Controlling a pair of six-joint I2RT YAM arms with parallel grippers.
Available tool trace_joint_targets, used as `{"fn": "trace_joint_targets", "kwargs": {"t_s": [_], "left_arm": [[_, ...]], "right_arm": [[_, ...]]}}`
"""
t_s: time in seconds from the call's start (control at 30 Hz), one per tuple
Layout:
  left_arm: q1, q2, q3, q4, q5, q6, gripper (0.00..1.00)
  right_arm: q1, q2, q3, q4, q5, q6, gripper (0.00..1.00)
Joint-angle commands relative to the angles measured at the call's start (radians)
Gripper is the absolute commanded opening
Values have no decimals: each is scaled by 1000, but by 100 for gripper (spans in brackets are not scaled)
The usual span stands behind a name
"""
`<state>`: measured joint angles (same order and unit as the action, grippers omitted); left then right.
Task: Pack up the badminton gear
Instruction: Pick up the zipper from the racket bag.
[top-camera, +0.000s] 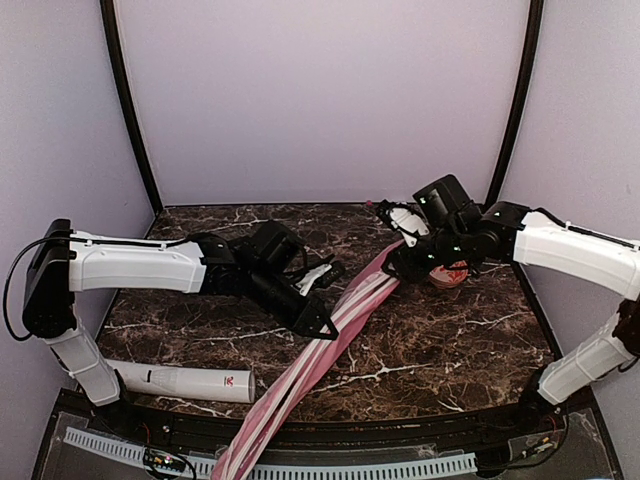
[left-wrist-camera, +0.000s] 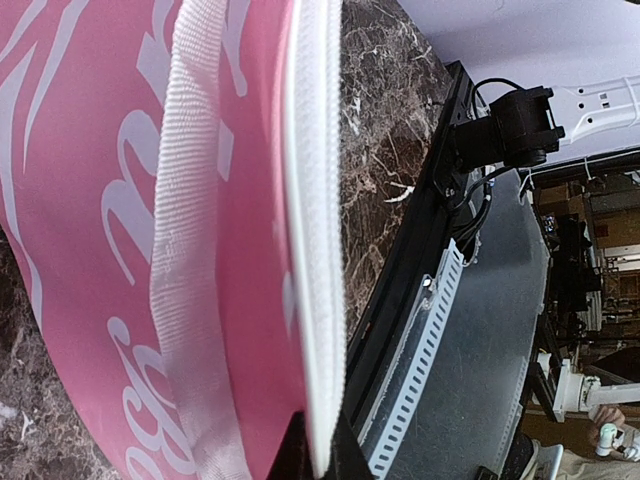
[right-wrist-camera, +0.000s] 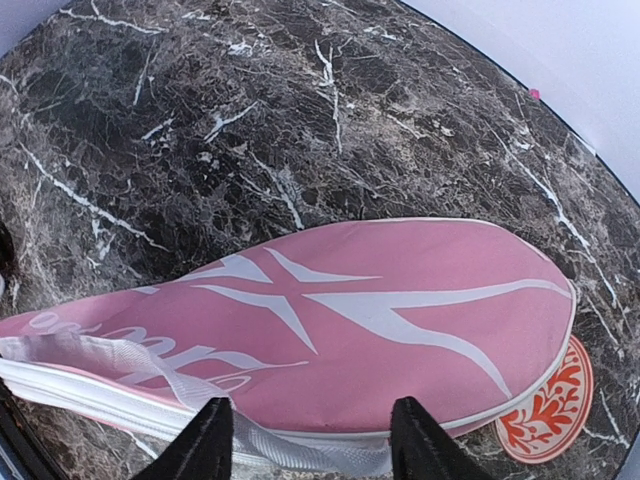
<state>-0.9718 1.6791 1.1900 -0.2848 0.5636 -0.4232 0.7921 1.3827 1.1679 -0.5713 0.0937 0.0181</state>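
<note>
Bag handling looks like the step in hand: the left claw (top-camera: 322, 325) is clamped on the white-trimmed edge of the long pink bag (top-camera: 372, 288), which lies slantwise across the dark marbled counter (top-camera: 440, 340), its narrow end over the near edge. The right claw (right-wrist-camera: 308, 425) hovers with fingers apart over the broad, rounded end. Next probably comes a fine pinch on soft woven trim. The smooth white tube (top-camera: 185, 380) lies well apart, unpacked

Pink bag (left-wrist-camera: 100, 250) with white lettering fills the frame from 7 to 12 o'clock. Its white webbing strap (left-wrist-camera: 185, 250) and white zip edge (left-wrist-camera: 315, 200) run lengthwise. Marble table (left-wrist-camera: 385, 150) shows at 1 o'clock, and a slotted white cable duct (left-wrist-camera: 425, 340) at 5 o'clock.
</note>
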Motion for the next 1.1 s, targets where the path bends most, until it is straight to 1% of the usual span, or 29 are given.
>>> {"fn": "trace_joint_targets", "kwargs": {"t_s": [0.0,0.07,0.1,0.13,0.23,0.27,0.33,0.43,0.53,0.57,0.63,0.73,0.83,0.87,0.93,1.07], "left_arm": [[-5,-58,-5,15,29,-3,0],[-5,-55,-7,14,34,-2,0],[-5,-53,-6,15,35,-2,0],[-5,-53,-7,13,37,-2,0],[-5,-51,-10,12,43,2,0],[-5,-50,-10,13,44,3,0],[-5,-46,-11,13,48,3,0],[-5,-46,-10,16,46,2,0],[-5,-52,-10,26,36,-7,0],[-5,-53,-10,30,28,-11,0],[-5,-60,-12,38,14,-24,0],[-5,-68,-19,58,5,-48,0],[-5,-77,-29,79,-12,-77,0],[-5,-80,-32,86,-21,-86,0],[-5,-86,-41,105,-37,-106,0],[-5,-100,-59,152,-52,-147,0]], "right_arm": [[4,-1,32,30,19,-29,46],[4,-3,26,43,44,-28,35],[5,-4,21,61,62,-25,27],[5,-4,18,74,84,-16,22],[4,11,27,96,129,22,10],[4,19,33,101,140,34,7],[5,38,42,112,168,68,5],[-1,79,65,106,241,138,5],[-15,96,89,77,268,218,11],[-24,86,89,77,239,241,17],[-44,52,88,87,149,278,27],[-70,-17,83,106,19,335,46],[-97,-82,64,106,-60,398,64],[-106,-106,40,119,-79,424,67],[-125,-163,-40,170,-120,484,72],[-165,-283,-247,322,-184,620,74]]}}
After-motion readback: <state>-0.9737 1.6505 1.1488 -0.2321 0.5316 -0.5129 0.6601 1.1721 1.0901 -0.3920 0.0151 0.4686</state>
